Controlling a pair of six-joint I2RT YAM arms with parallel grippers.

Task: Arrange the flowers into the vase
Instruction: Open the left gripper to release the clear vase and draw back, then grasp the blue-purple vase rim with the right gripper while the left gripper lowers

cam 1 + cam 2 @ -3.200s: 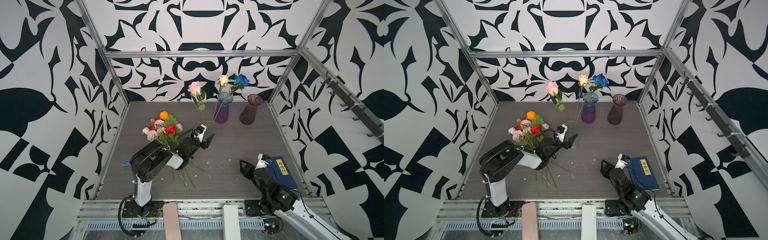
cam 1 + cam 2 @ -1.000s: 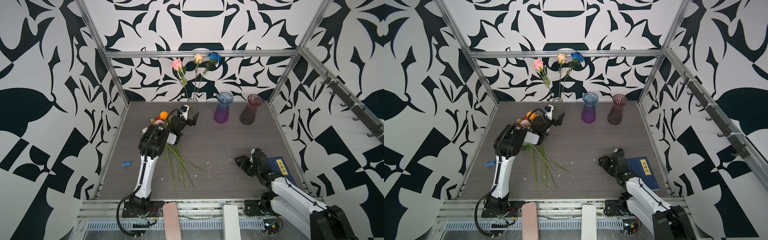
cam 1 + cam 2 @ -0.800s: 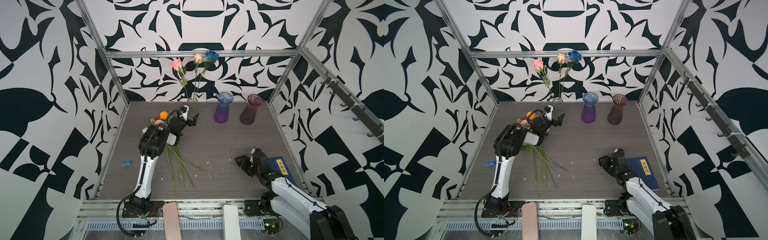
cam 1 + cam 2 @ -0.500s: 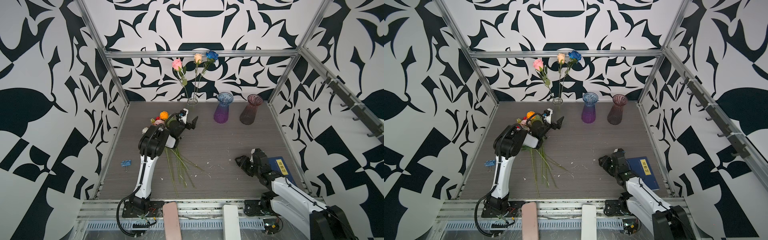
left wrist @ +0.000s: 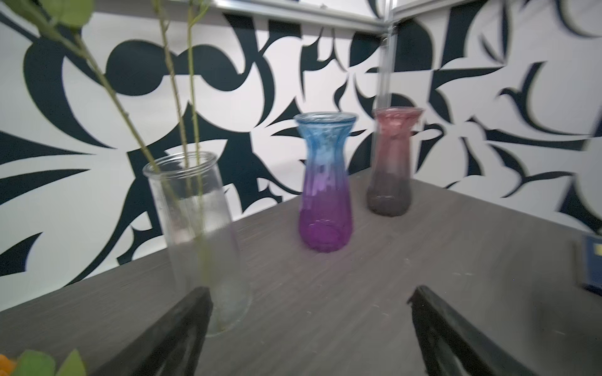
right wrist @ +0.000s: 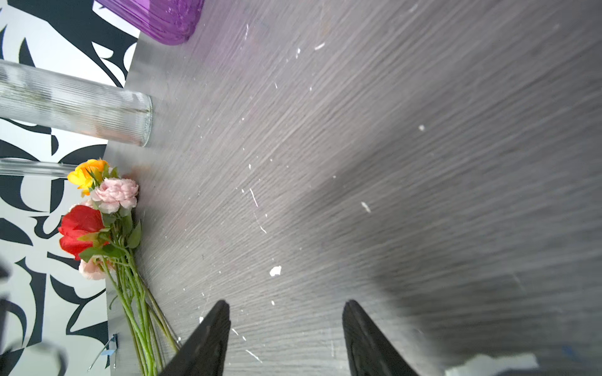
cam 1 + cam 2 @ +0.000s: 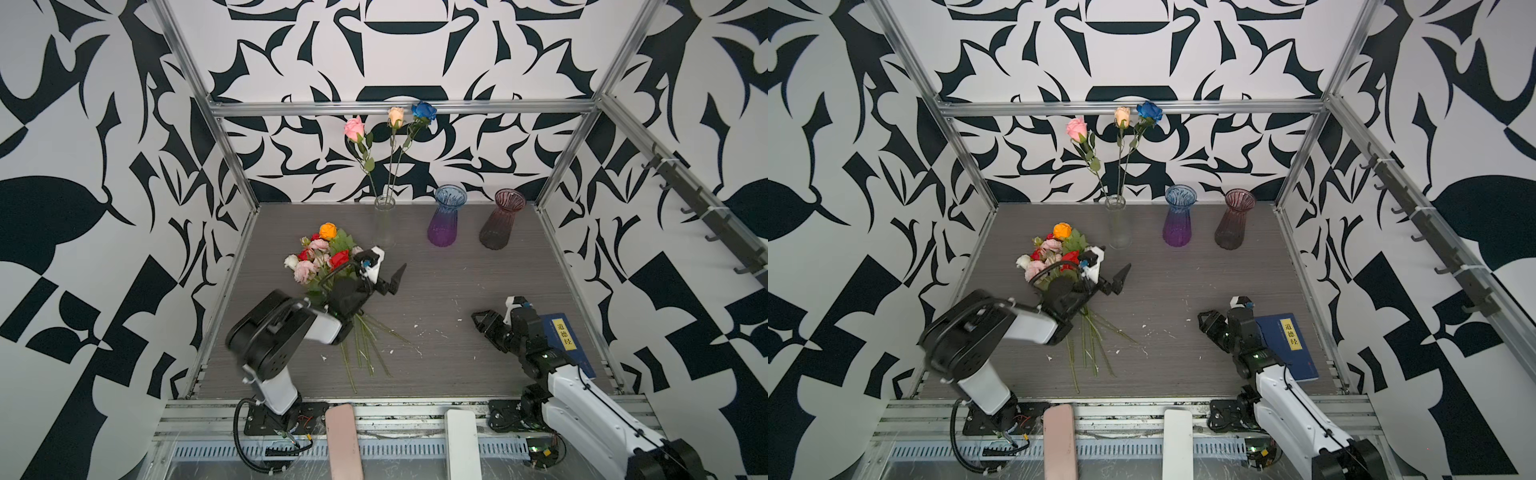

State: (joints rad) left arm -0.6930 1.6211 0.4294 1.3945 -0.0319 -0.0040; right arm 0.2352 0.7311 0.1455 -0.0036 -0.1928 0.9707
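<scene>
Three roses [image 7: 396, 116] stand in the clear vase [image 7: 384, 224], just ahead of the left gripper [image 5: 309, 293]; its fingers are spread wide and hold nothing. The bunch [image 7: 322, 259] lies on the table [image 7: 457, 270], beside and behind those fingers. Right gripper [image 6: 286, 312] is part spread and empty, well apart from both.

Robot test cell, apparently in a lab.
A grey table [image 7: 457, 266] is enclosed by an aluminium frame [image 7: 291, 109] and black-and-white patterned panels [image 7: 399, 50]; two robot arms [image 7: 270, 332] are bolted along its front edge.
</scene>
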